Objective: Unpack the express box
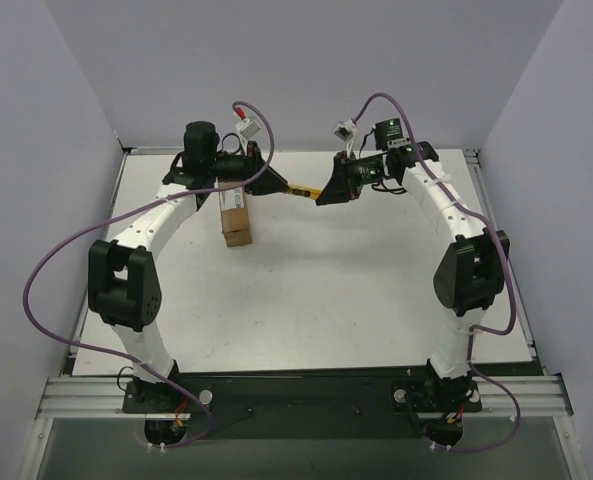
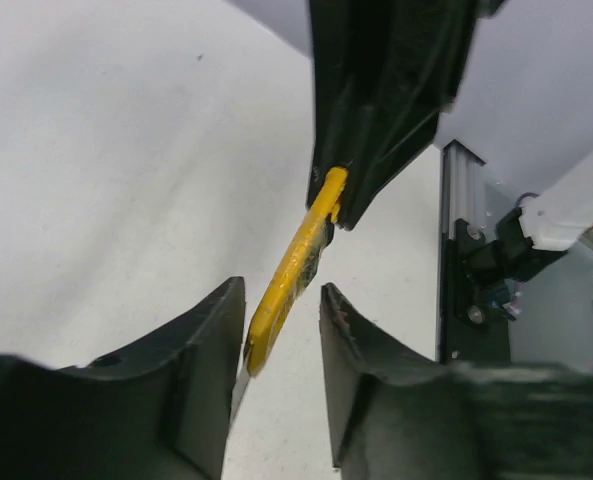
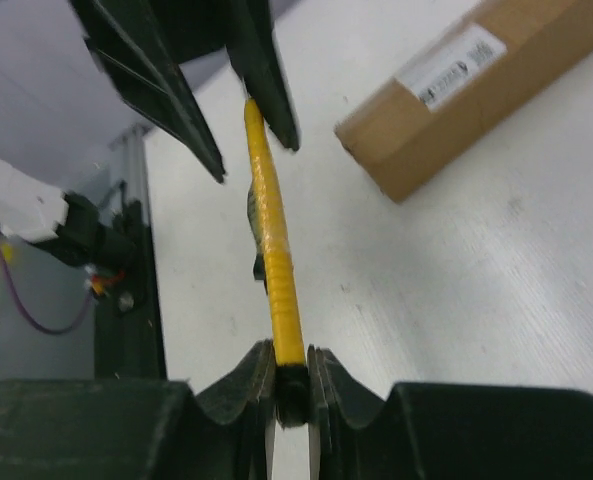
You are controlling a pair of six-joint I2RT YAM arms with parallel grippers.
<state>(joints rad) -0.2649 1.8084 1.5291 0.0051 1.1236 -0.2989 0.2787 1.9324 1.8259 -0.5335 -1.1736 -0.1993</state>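
While right pincer (image 3: 291, 365) clamps yellow-black utility knife (image 3: 273, 250), left pincer (image 2: 281, 300) stands narrowly parted around it; brown cardboard express box (image 1: 235, 218) lies on tabletop (image 1: 326, 290) near left pincer; advised: draw knife straight clear

High rear overview, close opposed wrist views, all sharing the yellow knife (image 3: 276, 270)

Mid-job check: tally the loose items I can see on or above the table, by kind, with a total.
express box: 1
yellow utility knife: 1
Total: 2
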